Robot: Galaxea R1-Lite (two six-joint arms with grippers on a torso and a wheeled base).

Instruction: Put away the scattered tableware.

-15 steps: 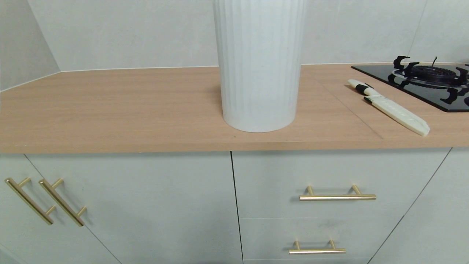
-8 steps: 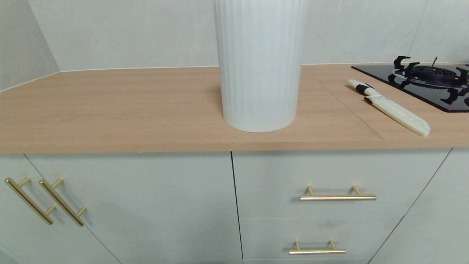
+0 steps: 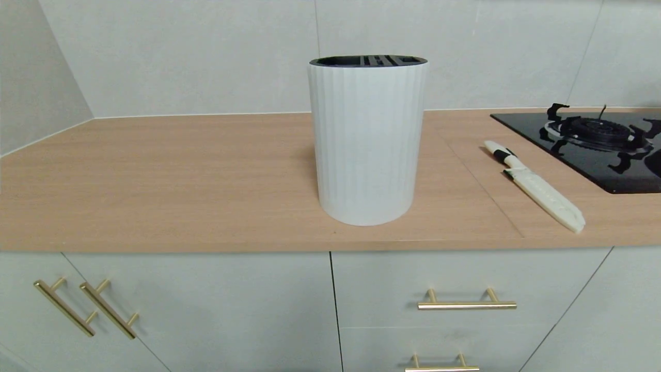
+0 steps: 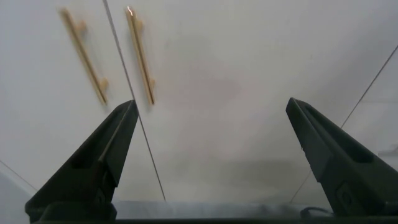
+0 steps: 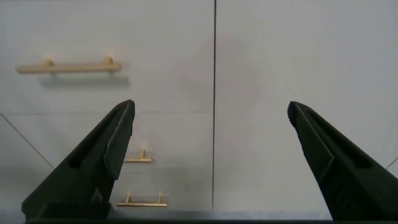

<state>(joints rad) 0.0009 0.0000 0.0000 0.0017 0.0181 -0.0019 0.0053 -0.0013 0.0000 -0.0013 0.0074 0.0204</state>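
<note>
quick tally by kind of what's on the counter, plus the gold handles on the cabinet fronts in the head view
white knife holder: 1
knife: 1
gas hob: 1
gold handles: 4 (2 on the left doors, 2 on the drawers, the lowest cut off by the picture's edge)
total: 7
</note>
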